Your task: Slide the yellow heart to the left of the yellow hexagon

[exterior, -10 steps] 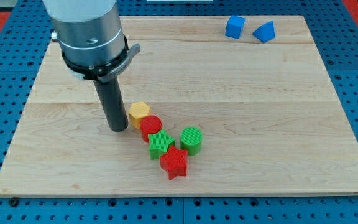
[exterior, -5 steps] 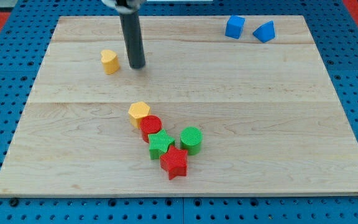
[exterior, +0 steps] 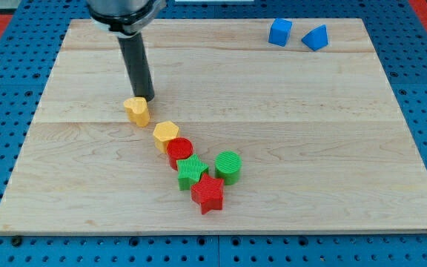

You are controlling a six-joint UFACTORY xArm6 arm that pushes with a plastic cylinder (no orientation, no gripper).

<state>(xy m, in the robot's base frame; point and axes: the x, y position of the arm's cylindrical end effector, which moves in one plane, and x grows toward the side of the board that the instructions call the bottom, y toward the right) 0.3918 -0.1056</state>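
Observation:
The yellow heart [exterior: 136, 110] lies left of centre on the wooden board [exterior: 310, 148]. The yellow hexagon [exterior: 166, 134] sits just down and to the right of it, a small gap apart. My tip [exterior: 146, 99] stands right behind the heart, at its upper right edge, touching or nearly touching it. The dark rod rises from there to the view's top.
A red cylinder [exterior: 180, 151], green star [exterior: 192, 172], red star [exterior: 208, 194] and green cylinder [exterior: 228, 166] cluster below and right of the hexagon. Two blue blocks [exterior: 280, 32] [exterior: 314, 37] sit at the top right.
The yellow heart has slid from the upper left down towards the hexagon. My tip moved from the heart's right side down the board with it.

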